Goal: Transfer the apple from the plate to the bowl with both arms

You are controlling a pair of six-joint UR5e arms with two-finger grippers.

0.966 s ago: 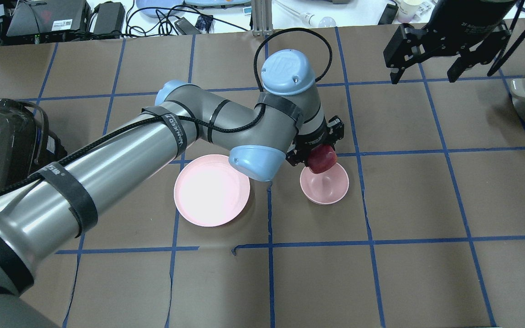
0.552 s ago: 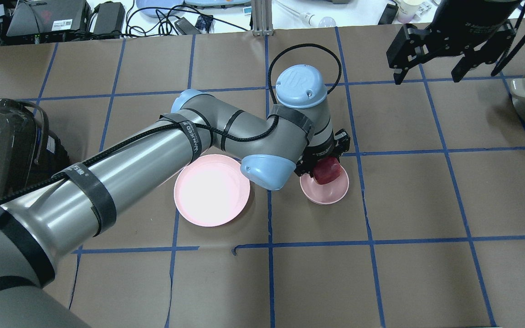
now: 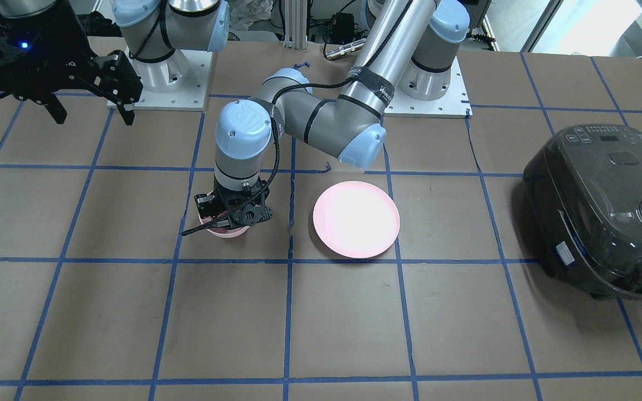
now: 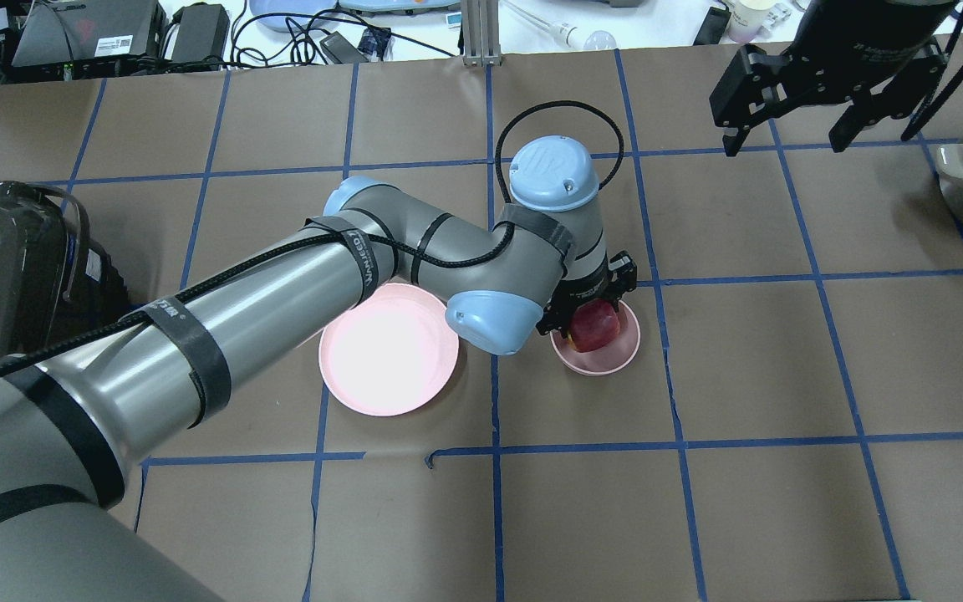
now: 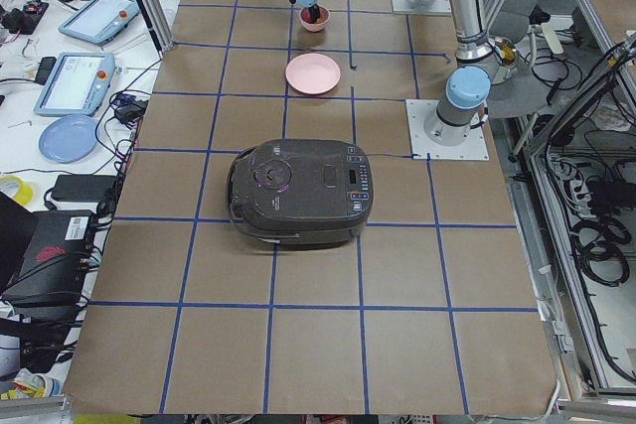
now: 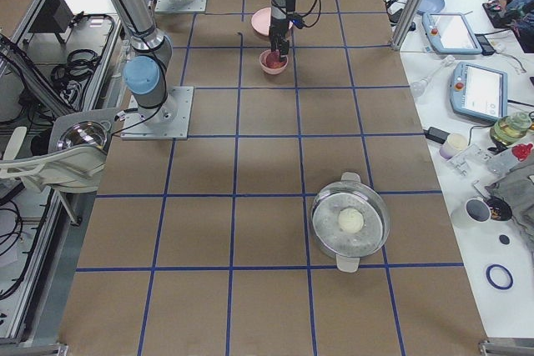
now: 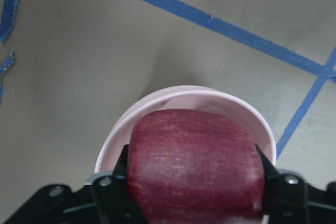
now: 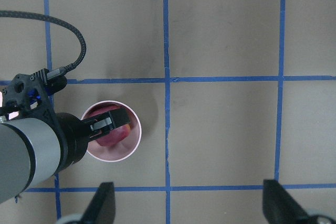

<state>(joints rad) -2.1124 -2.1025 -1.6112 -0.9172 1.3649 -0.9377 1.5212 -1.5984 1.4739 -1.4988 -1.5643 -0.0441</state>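
A: What is the surface like, and the room around it?

B: The surface (image 4: 782, 359) is covered with brown paper, and blue tape lines (image 4: 782, 438) divide it into squares. On a white bench beside it lies a grey tablet-like controller (image 6: 480, 89). A dark grey rounded cooker (image 3: 599, 211) with its lid closed stands on the surface, well apart from the dishes.

A: And the containers?

B: The wide, shallow pale pink plate (image 4: 388, 349) has nothing in it. Near it, not touching, stands the small, deep pale pink bowl (image 4: 615, 361). The small dark red apple (image 4: 594, 324) is low inside this bowl. Well apart, a steel pot (image 6: 319, 231) with a glass lid holds a pale round thing (image 6: 351, 220).

A: How are the hands?

B: The black two-finger left hand (image 7: 195, 192) opens its fingers on two opposite sides of the apple and lets go of it. I cannot tell whether the apple touches the bowl's bottom. The black right hand (image 4: 785, 134) hangs above the surface, well apart from the bowl, with its fingers spread wide and nothing between them.
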